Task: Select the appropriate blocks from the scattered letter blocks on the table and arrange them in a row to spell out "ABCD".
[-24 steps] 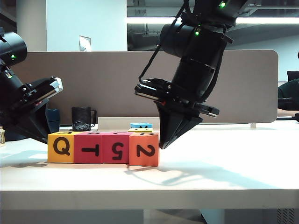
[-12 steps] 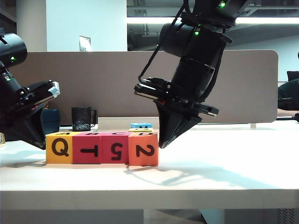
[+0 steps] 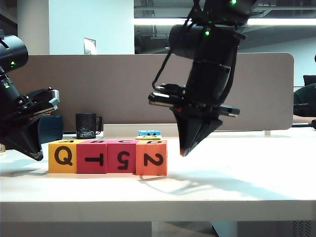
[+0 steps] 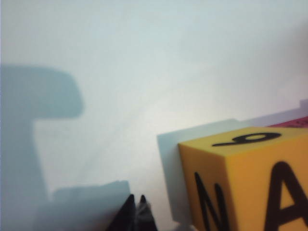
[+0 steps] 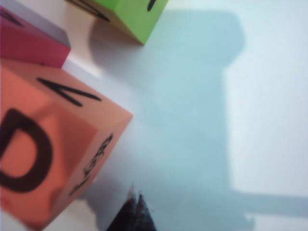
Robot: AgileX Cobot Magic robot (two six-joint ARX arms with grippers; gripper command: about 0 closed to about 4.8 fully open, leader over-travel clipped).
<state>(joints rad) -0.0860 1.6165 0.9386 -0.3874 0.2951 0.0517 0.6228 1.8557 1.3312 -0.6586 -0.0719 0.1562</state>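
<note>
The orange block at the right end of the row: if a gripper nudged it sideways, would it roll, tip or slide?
The orange block probably slides rather than rolls: it is a cube resting flat on the table. Tipping looks unlikely, since it is as wide as it is tall. Pushed leftward, it would likely shove the touching pink-red block, while the shut right gripper hangs beside it.

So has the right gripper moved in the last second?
Yes. The right gripper, shut, has shifted rightward, away from the orange block; earlier its tip was against that block's right side, now there's a gap.
</note>
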